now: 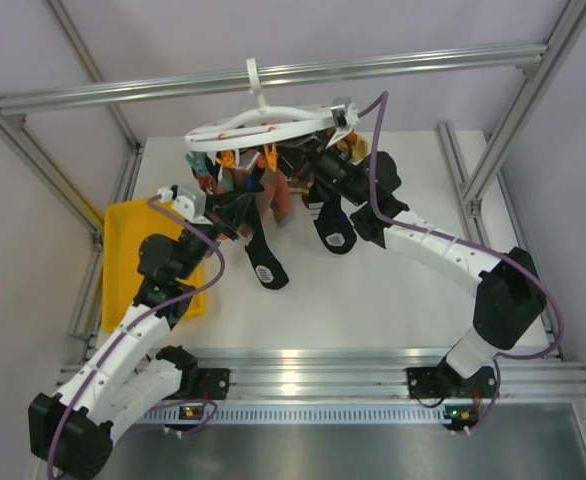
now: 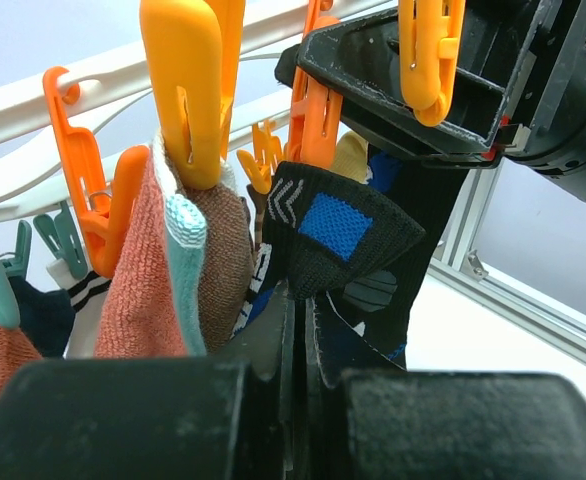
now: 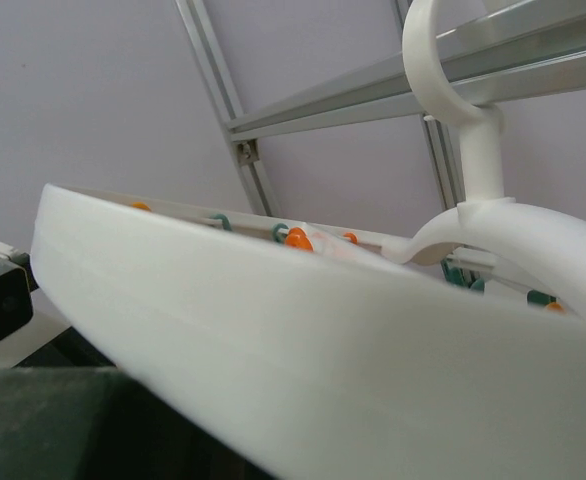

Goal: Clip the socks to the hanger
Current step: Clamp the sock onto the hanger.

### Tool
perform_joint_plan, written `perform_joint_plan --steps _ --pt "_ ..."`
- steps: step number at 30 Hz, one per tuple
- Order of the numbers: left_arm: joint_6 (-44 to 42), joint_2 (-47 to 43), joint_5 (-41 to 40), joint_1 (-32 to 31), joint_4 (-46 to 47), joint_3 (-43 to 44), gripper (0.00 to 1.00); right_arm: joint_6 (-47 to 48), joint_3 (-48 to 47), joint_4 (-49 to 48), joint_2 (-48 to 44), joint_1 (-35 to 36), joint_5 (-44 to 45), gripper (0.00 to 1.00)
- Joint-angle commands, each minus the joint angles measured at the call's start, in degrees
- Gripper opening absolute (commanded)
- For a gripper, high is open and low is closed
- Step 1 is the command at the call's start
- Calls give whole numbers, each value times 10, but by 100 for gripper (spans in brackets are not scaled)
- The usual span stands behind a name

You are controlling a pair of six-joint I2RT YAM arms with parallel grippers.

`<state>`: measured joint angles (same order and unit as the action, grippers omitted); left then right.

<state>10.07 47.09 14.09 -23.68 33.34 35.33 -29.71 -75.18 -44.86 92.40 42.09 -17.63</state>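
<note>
Pinches the edge of a dark sock (image 2: 338, 235) with the left end effector (image 2: 298, 340), pressed together just under the orange clips (image 2: 188, 100). Clamps the right end effector (image 1: 341, 116) on the outer ring of the hanger (image 1: 273, 112), hooked over the frame rail (image 1: 393, 62) above the tabletop (image 1: 403, 300). Shows brown socks (image 2: 133, 300) clipped beside the dark sock, more dark ones dangling below the ring, the yellow tray (image 1: 123, 250) at the tabletop's left.

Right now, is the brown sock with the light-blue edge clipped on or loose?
Clipped on: in the left wrist view an orange clip pinches the top edge of the brown sock.
</note>
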Motion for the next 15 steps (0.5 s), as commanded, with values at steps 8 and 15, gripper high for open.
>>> perform_joint_plan --steps 8,15 --pt "-12 -23 2 -1 38 -4 0 17 -30 58 16 -28 115 0" --pt "-6 -15 11 -1 46 -4 0 4 -36 62 20 -28 109 0"
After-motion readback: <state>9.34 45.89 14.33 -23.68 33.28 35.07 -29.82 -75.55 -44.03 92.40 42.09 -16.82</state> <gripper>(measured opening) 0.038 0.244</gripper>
